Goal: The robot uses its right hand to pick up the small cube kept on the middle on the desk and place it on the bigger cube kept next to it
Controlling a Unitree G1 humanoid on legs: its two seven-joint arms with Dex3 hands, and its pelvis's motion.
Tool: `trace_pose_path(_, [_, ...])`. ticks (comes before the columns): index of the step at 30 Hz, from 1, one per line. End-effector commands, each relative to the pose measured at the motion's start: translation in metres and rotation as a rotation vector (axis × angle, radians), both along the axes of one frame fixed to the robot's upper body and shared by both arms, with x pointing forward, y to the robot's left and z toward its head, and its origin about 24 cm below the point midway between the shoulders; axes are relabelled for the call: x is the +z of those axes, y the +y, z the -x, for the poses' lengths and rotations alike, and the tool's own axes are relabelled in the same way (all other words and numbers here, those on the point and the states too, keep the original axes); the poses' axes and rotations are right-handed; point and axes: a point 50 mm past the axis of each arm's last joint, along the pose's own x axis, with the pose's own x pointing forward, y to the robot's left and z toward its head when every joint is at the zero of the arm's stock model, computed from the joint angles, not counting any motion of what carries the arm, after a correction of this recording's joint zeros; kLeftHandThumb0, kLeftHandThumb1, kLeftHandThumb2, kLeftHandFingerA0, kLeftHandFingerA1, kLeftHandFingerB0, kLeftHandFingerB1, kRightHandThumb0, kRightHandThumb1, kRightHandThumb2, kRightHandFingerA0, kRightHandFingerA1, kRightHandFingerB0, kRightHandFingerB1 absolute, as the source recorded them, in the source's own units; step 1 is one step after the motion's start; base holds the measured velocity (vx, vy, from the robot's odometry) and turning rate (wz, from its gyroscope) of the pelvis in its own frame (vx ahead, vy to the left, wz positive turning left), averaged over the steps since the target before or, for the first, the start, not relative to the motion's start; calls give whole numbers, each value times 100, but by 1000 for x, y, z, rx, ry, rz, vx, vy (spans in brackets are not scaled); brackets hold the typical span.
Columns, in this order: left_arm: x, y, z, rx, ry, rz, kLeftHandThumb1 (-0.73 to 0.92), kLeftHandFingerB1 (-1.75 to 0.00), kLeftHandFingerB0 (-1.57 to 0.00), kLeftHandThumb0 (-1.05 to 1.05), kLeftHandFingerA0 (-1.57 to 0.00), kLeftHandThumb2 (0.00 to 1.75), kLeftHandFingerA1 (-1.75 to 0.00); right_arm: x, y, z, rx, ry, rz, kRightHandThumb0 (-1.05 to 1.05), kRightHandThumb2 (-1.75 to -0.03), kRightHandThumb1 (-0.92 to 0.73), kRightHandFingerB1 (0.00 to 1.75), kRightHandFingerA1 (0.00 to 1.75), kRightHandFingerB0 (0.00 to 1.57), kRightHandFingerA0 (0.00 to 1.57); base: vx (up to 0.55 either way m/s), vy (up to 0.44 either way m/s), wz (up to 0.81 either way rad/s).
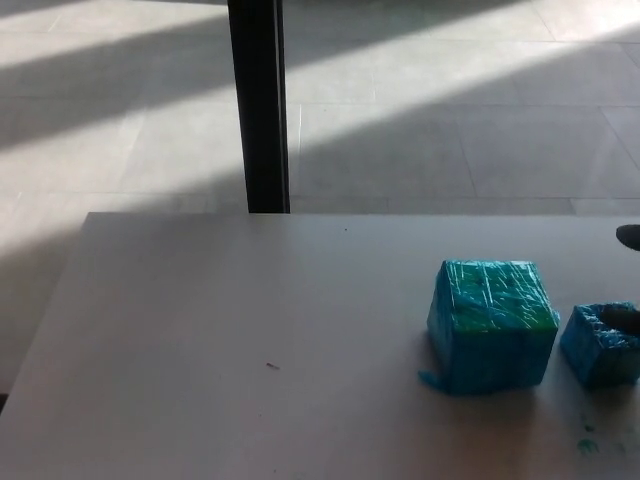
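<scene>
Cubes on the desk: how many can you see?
2. The big cube stands right of the desk's middle; the small cube sits beside it on its right, at the picture's edge. Others may lie outside the frame.

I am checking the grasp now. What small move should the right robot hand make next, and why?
Probably stay open and move down around the small cube. The right robot hand barely shows at the picture's edge by it, and the cube sits on the desk beside the bigger cube.
</scene>
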Motion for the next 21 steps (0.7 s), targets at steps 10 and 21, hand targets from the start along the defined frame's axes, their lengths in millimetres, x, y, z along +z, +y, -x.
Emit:
trace_pose_path(10, [7,4,-2,-15,22,-15,77,-47,-35,-104,-41,91,-63,-13,12,-21,-59,7,145,-55,-63,-42,2,0,0,0,0,0,0])
trace_pose_path(21, [11,6,-4,4,8,-20,92,-42,-41,-99,-45,71,-64,-9,12,-26,-27,64,228,-31,-67,-44,19,68,3,8,0,0,0])
